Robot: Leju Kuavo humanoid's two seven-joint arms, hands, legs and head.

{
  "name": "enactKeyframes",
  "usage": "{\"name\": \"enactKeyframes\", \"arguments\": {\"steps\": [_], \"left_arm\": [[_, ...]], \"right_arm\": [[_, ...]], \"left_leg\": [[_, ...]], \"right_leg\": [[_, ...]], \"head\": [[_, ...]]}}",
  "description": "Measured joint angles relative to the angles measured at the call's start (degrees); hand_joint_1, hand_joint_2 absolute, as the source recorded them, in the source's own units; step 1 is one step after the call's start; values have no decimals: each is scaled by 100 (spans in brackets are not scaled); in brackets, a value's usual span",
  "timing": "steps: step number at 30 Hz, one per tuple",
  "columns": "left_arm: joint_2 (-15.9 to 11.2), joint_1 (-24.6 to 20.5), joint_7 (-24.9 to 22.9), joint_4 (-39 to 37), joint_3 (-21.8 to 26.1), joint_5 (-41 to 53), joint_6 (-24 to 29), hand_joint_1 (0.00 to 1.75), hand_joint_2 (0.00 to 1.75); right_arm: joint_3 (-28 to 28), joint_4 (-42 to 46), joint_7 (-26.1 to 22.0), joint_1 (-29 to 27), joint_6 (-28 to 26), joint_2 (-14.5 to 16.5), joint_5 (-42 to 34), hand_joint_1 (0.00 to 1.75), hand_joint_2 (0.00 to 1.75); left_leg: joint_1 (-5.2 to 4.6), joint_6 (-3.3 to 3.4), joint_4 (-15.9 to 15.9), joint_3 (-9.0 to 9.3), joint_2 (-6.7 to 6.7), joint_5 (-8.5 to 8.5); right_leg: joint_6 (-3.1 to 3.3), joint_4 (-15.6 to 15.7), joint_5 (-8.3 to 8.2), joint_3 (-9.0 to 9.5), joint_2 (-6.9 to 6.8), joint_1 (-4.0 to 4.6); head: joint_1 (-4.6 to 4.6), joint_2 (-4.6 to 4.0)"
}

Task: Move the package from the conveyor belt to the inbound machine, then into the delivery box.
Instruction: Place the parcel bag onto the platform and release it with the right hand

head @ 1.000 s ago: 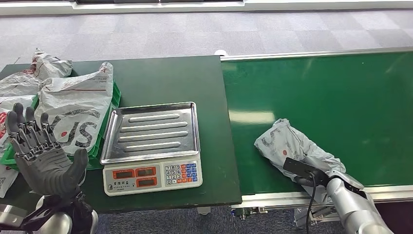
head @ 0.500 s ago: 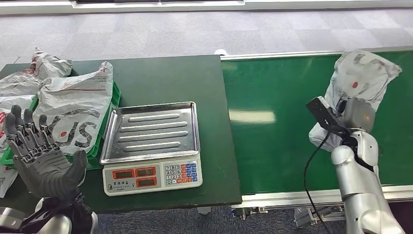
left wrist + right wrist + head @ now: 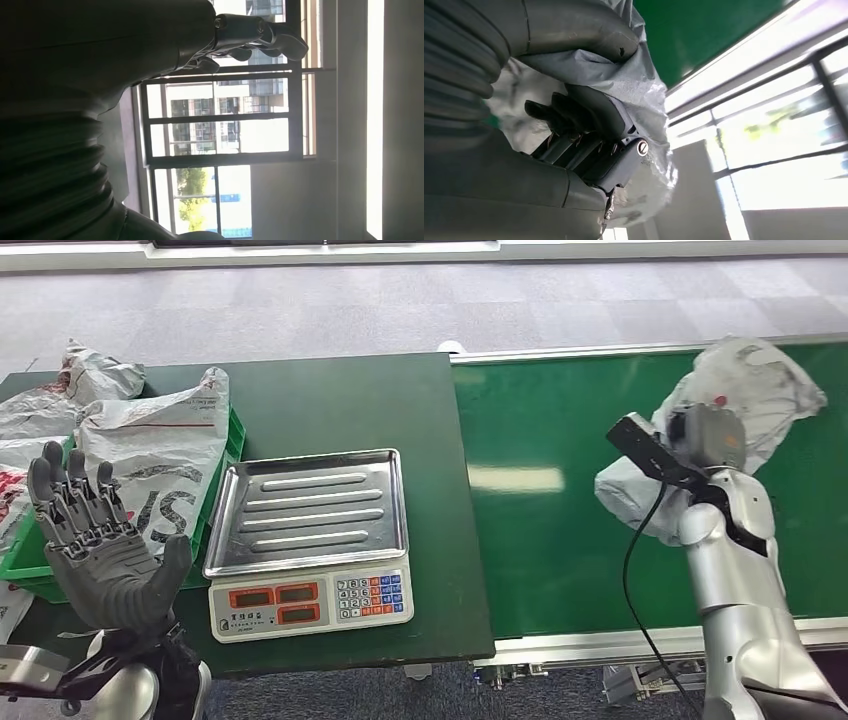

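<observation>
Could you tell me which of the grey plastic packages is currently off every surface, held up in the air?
The package gripped by the right hand above the conveyor belt. The other packages lie in and around the green bin by the scale.

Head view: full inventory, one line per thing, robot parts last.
Grey plastic mailer package: 1, grey-white, held up over the belt.
Green conveyor belt: 1, green, right half.
Electronic scale with steel tray: 1, silver and white, front of the table.
Dark green table: 1, left half.
Green plastic crate: 1, left of the scale, white printed mailer bags, several, in and around it.
Left hand: open, fingers up, raised beside the crate.
Right hand: grips the package.
</observation>
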State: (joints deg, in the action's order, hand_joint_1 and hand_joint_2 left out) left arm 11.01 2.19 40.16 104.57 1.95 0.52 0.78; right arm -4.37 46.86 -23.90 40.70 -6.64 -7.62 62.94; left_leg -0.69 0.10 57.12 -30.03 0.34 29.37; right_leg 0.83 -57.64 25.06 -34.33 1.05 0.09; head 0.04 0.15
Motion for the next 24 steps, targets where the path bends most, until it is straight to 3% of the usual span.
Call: {"name": "enactKeyframes", "arguments": {"steps": [6, 9, 13, 18, 24], "left_arm": [[40, -273, -3, -308, -62, 63, -20, 0, 175], [40, -367, -8, -429, -165, 56, 116, 0, 175], [37, -375, -9, -495, -217, 10, 267, 0, 175], [33, -254, -6, -480, -243, -4, 292, 0, 175], [31, -164, 0, -445, -245, 16, 291, 0, 175]], "right_arm": [[821, -223, -1005, 256, 758, 870, -335, 175, 175], [1535, -205, -1157, 377, 1148, 1397, -651, 175, 175], [2414, -77, -1077, 499, 1384, 1858, -1043, 175, 175], [3033, 37, -870, 533, 1367, 2154, -1216, 175, 175], [3371, 37, -282, 551, 730, 2293, -942, 175, 175]], "left_leg": [[14, -25, -2, 29, -27, -29], [17, -30, -4, 33, -6, -27], [21, -33, -6, 28, -26, -29], [17, -34, -4, 27, -27, -29], [13, -32, 0, 22, -33, -29]], "right_leg": [[17, -9, -12, -15, -16, 13], [23, -10, -14, -24, 4, 17], [27, -11, -10, -25, -11, 22], [28, -10, -10, -21, -12, 18], [26, -9, -11, -19, -19, 13]], "head": [[1, 0], [-2, 0], [-1, 0], [0, 0], [0, 0]]}}
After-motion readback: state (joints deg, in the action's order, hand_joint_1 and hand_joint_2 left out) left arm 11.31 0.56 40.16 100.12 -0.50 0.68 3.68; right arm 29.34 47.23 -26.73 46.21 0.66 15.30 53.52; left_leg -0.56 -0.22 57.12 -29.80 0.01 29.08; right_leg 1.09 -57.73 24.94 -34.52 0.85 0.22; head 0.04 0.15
